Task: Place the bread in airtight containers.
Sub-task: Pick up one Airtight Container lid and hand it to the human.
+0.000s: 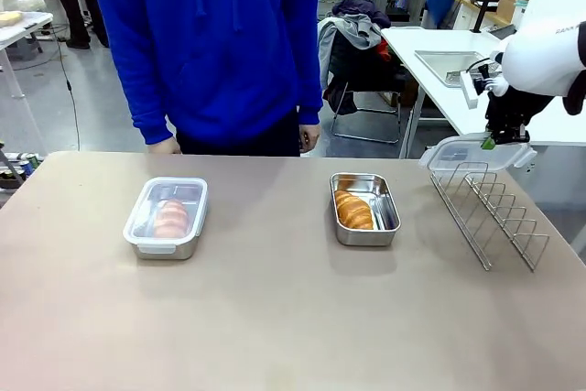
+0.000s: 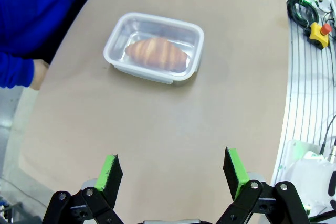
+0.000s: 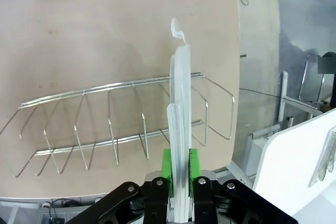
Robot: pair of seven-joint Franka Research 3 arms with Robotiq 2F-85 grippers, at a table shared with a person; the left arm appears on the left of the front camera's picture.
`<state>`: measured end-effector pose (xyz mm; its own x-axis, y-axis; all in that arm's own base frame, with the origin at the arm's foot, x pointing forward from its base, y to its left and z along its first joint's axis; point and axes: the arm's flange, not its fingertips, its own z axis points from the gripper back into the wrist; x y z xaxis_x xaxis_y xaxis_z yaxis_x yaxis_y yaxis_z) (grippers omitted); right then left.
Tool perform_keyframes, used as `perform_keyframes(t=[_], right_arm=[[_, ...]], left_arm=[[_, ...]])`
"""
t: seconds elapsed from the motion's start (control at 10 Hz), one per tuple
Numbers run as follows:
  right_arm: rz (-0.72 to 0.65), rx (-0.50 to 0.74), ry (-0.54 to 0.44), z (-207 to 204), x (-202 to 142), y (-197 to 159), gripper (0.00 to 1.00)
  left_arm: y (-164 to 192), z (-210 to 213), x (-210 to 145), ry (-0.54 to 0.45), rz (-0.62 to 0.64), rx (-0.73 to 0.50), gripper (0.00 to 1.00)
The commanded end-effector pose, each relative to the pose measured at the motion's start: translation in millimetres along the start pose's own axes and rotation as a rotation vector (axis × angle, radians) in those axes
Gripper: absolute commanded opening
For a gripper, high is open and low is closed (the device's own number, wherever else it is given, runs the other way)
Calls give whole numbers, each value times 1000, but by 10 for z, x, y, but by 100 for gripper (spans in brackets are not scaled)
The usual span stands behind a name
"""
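With the right gripper (image 3: pixel 178 167) clamped edge-on to the clear lid (image 1: pixel 472 150) above the wire rack (image 1: pixel 493 211) at right, and the left fingers (image 2: pixel 110 174) apart, a thin pinch could slip before reaching the open tin (image 1: pixel 365 209) holding a croissant (image 1: pixel 352 211) mid-frame.

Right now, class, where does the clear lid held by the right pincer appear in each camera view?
Front view: the clear lid is at far right, above the wire rack, held in the right pincer.
Right wrist view: the lid stands centre, edge-on, rising from the pincer, with the rack behind.
Left wrist view: faces the lidded tin instead.
Shared landmark: the wire rack.
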<state>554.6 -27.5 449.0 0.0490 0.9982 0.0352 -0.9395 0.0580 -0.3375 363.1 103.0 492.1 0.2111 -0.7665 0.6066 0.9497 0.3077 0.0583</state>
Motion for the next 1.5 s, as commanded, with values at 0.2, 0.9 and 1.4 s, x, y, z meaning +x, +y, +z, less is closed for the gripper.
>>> perform_keyframes(t=[0.2, 0.9, 1.4], right_arm=[[56, -75, -18, 947, 199, 134, 0], [563, -392, -302, 2424, 1127, 829, 0], [623, -400, -368, 2086, 1338, 675, 0]], left_arm=[[-15, 8, -5, -5, -16, -6, 100], [-15, 8, -5, -5, -16, -6, 100], [-15, 8, -5, -5, -16, -6, 100]])
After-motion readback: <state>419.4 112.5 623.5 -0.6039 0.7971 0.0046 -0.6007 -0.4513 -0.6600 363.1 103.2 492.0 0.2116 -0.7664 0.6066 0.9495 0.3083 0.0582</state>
